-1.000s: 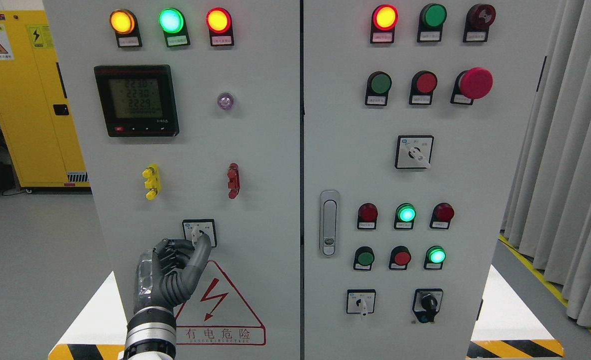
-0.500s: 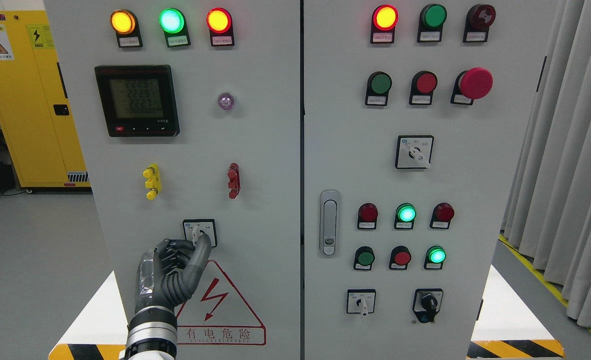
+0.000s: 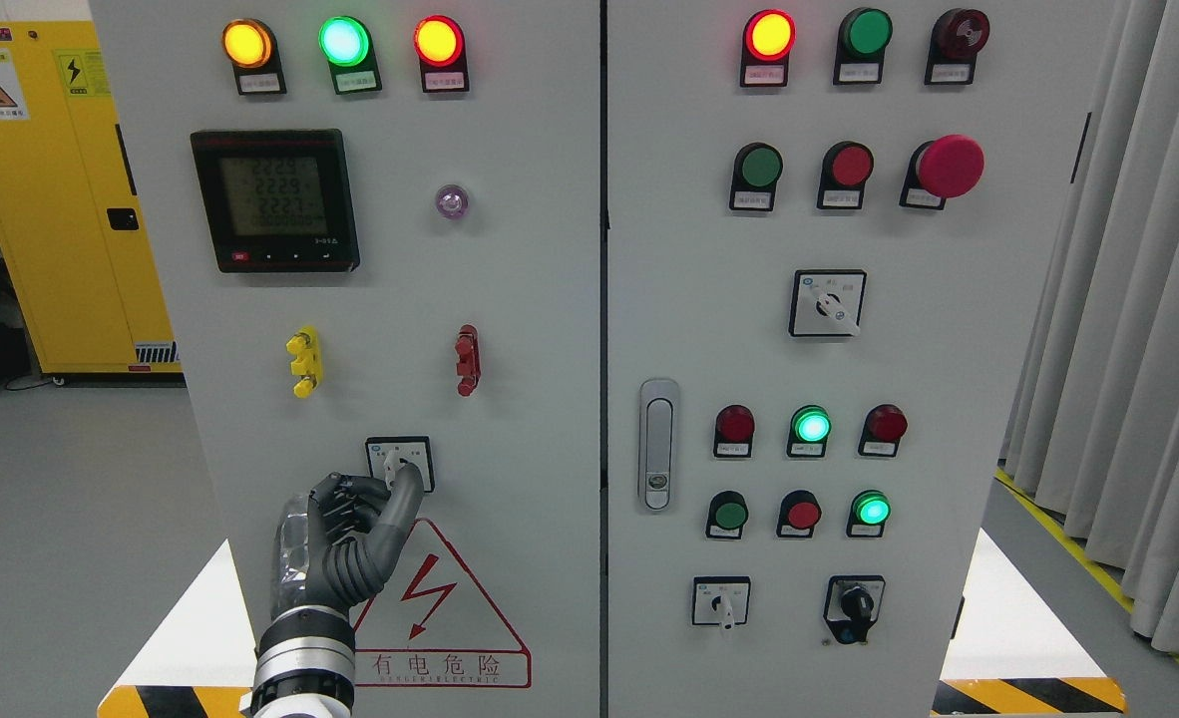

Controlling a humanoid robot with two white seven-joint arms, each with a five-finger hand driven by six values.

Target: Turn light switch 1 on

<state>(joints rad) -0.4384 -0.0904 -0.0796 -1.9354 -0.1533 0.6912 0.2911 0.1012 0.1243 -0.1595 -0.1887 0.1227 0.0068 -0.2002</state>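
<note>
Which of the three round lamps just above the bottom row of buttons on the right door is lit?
Only the middle one. The green lamp glows bright, while the dark red lamps to its left and right show no glow.

industrial electrical room, grey control cabinet [image 3: 550,299], yellow safety cabinet [image 3: 61,199], hazard-striped floor [image 3: 1038,693]

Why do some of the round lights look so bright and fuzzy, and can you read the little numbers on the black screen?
In the head view, the lit round lights like the green lamp glow so strongly that they blur at their edges; the black screen shows four rows of digits, but they are dim and too soft to read surely; the left hand at the small switch looks sharp.
</note>
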